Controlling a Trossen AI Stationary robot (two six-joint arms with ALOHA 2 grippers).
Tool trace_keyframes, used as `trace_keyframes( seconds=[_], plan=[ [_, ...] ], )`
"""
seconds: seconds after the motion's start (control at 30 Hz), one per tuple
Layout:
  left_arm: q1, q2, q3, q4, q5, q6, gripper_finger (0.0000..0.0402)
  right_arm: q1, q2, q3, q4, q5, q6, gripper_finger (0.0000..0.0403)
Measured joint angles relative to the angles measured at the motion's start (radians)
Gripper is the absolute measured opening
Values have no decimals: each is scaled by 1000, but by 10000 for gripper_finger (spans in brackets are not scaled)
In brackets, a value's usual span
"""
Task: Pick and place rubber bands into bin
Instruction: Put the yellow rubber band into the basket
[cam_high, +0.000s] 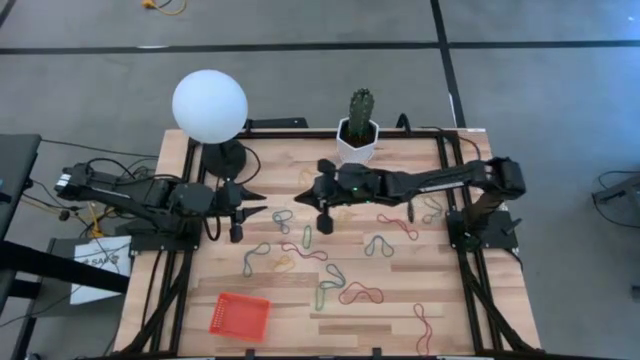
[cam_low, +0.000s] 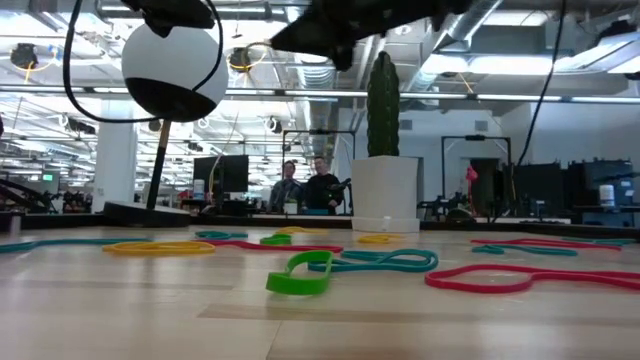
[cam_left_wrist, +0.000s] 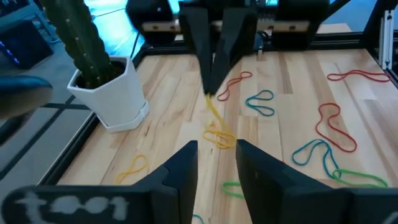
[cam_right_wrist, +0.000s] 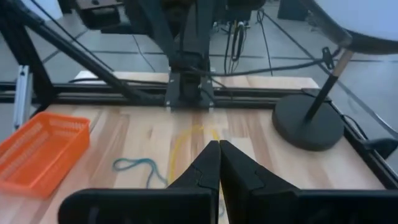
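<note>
Right gripper (cam_high: 323, 226) reaches over mid worktop (cam_high: 400, 300), fingers pinched tight on a yellow rubber band (cam_left_wrist: 214, 115) dangling high above the wood. Left gripper (cam_high: 237, 224) sits near the lamp base (cam_high: 224, 155), fingers parted, holding nothing. Other rubber bands (cam_high: 360, 294) lie scattered across the worktop. Bin (cam_high: 239, 315) is at the front-left corner, well apart from both grippers.

One camera looked straight down on the whole counter (cam_high: 400, 300). Another sat at counter-top level, close to the nearest bands, facing the room behind. Each wrist camera looked along its own arm across the counter toward the other arm. The cactus pot (cam_high: 358, 140) appeared in three views.
</note>
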Motion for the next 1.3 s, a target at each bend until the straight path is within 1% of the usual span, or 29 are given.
trace_keyframes(
  seconds=[0.2,0.4,0.53,0.83,0.9,0.97,1.17,1.3],
  plan=[
    [0,0,0,-1,0,0,127,1,116,143,-7,-1,-28,0],
    [1,0,0,-5,-5,-11,131,11,183,260,-4,-1,-91,0],
    [1,0,0,-9,-6,-14,131,15,193,298,-27,-2,-107,0],
    [1,0,0,-19,-80,-17,128,17,185,305,-45,-1,-107,0],
    [1,0,0,-19,-82,-18,118,18,185,305,-45,-1,-107,0],
    [1,0,0,-19,-82,-18,99,17,185,305,-54,-1,-107,0],
    [1,0,0,-19,-82,-18,12,17,185,305,-64,0,-107,0],
    [1,0,0,-19,-82,-23,5,16,185,305,-64,2,-107,0]
  ],
)
